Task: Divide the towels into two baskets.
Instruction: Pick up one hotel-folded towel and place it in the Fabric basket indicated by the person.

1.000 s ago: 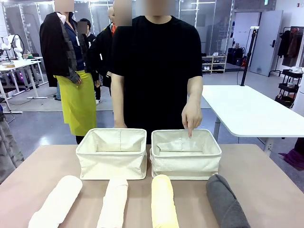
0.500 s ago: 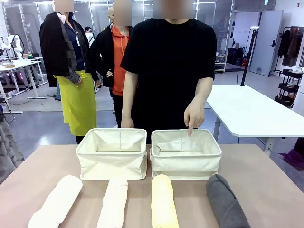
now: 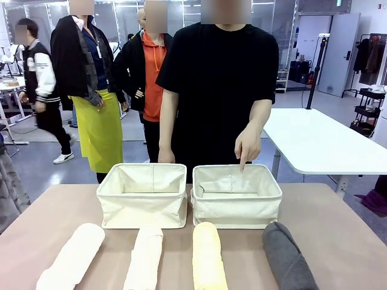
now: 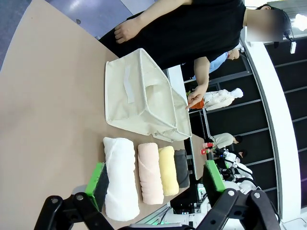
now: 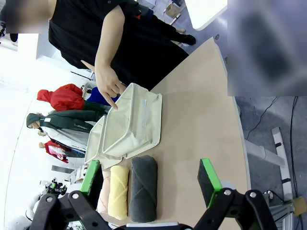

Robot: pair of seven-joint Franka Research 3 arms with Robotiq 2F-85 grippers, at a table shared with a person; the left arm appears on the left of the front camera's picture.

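Note:
Four rolled towels lie in a row along the near table edge: white (image 3: 72,257), cream (image 3: 145,257), pale yellow (image 3: 208,257) and dark grey (image 3: 287,257). Behind them two cream canvas baskets stand side by side, the left basket (image 3: 142,208) and the right basket (image 3: 236,211), nothing showing inside either. A person's hand (image 3: 245,148) points a finger down over the right basket's far rim. My left gripper (image 4: 156,178) hangs open above the white towel (image 4: 120,177) end of the row. My right gripper (image 5: 149,176) hangs open above the grey towel (image 5: 144,187).
The person in black stands at the far side of the table (image 3: 338,241), other hand behind the left basket. Several people stand or walk farther back. A white table (image 3: 314,142) stands at the right.
The person in black has shifted slightly right, the pointing hand staying over the right basket. A passer-by has come into view at the far left. Towels and baskets have not moved.

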